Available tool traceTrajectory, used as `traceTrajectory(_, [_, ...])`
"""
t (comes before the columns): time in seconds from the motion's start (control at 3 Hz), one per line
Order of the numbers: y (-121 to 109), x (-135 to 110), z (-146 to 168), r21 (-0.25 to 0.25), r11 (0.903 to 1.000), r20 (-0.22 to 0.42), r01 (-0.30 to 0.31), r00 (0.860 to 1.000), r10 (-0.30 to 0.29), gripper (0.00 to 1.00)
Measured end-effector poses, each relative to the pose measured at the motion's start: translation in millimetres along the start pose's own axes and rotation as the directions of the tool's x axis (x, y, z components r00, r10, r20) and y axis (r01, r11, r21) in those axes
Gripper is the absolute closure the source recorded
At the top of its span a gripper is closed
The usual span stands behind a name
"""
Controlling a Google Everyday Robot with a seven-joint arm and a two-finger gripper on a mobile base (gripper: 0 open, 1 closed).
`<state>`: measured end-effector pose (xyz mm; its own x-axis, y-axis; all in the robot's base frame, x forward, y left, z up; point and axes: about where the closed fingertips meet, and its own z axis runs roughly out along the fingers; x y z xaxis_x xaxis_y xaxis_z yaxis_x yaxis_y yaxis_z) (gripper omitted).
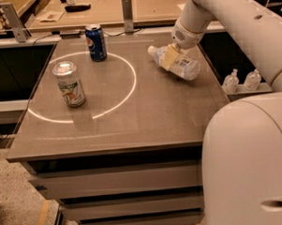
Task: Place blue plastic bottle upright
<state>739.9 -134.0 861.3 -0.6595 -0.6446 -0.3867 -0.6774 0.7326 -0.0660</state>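
The blue plastic bottle is clear with a white cap at its left end and a pale label. It is tilted nearly on its side, just above the right part of the grey table. My gripper hangs from the white arm at the top right. Its cream fingers are shut around the bottle near its neck. The bottle's base points right and down, towards the table's right edge.
A dark blue soda can stands at the back left. A green and white can stands at the left, inside a white circle. Two small pump bottles stand on a ledge to the right. My white base fills the lower right.
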Motion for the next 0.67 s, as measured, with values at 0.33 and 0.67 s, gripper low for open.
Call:
traceTrajectory(0.33, [-0.8, -1.1, -17.6, 0.0, 0.9998, 0.054, 0.018, 0.998, -0.018, 1.0])
traceTrajectory(0.67, [-0.1, -7.4, -41.4, -0.003, 0.9995, 0.132, 0.03, 0.991, -0.03, 1.0])
